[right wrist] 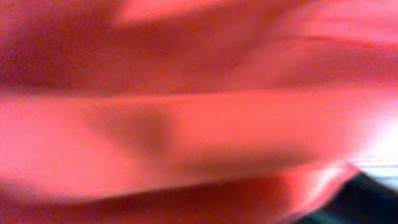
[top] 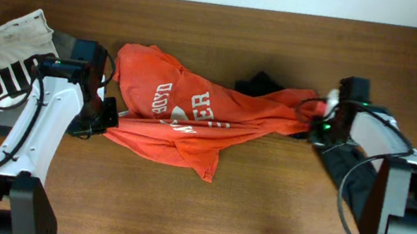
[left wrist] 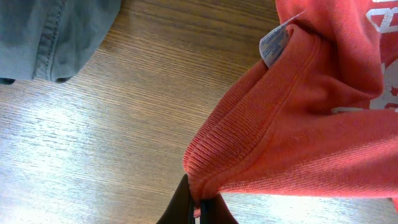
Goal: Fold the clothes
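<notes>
Overhead shows the shirt (top: 157, 136) stretched across the surface's (top: 260, 218) middle, its white lettering (top: 183, 105) crumpled and only partly readable. Left claw (left wrist: 198, 206) clamps the ribbed hem; the tag (left wrist: 273, 45) is illegible. Right claw (top: 322, 123), smothered in cloth: cannot tell.

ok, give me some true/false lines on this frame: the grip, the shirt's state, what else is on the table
1. The left gripper is pinched on the ribbed edge of the orange shirt. True.
2. The shirt is folded into a neat square. False: it lies crumpled and stretched out across the table, between the two arms.
3. A pile of clothes sits at the table's left end. True.
4. The right wrist camera shows bare wood. False: blurred orange cloth fills nearly all of it.
5. The shirt's lettering is black. False: it is white.
</notes>
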`<state>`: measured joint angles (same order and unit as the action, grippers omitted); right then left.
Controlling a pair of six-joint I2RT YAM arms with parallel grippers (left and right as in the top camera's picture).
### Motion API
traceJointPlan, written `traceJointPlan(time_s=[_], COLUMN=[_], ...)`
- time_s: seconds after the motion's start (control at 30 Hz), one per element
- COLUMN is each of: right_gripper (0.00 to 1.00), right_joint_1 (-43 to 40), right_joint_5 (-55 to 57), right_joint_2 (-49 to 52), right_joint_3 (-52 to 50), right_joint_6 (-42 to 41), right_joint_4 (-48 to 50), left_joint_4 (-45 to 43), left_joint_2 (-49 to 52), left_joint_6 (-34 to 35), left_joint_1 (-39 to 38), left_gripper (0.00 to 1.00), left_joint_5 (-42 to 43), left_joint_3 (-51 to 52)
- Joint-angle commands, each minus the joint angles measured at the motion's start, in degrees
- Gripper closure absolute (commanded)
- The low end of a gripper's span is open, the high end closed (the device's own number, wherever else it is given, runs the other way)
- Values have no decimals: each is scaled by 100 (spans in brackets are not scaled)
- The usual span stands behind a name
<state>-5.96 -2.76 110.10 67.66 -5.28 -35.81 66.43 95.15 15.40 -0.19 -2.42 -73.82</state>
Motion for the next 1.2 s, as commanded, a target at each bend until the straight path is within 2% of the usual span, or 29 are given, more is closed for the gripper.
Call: traceJointPlan(time_s=[0.0,0.2,0.33,0.43,0.53,0.67,0.8,0.9,1.03,1.17], right_gripper=[96,96,95,91,86,84,81,81,80,80], right_joint_1=[-1005,-2970,-3657,-3917,-3888,-3591,-3128,-2758,-2162,-1665], right_joint_5=[1250,1244,1099,146,-841,-1176,-1165,-1163,-1154,-568], right_joint_2=[289,289,289,280,258,70,-280,-407,-321,-15], right_joint_3=[-144,-138,-133,-120,90,595,1360,1648,1659,1589], right_joint_6=[-623,-1316,-1679,-1722,-1241,-988,-822,-330,442,542], right_joint_4=[181,192,94,184,66,-546,-1329,-1652,-1805,-1812], left_joint_4=[-2,-2,-2,-22,-153,-317,-343,-345,-365,-387], left_joint_2=[-2,0,-2,-2,-2,-2,0,-2,0,-2], left_joint_6=[-46,-48,-46,-46,-46,-48,-48,-48,-48,-48], left_joint_1=[35,35,35,35,35,35,35,35,35,35], left_gripper=[100,100,100,100,100,100,100,100,100,100], left_joint_5=[-149,-149,-149,-146,-144,-127,-127,-129,-127,-127], left_joint_3=[-4,-4,-4,-4,-4,-4,-4,-4,-4,-4])
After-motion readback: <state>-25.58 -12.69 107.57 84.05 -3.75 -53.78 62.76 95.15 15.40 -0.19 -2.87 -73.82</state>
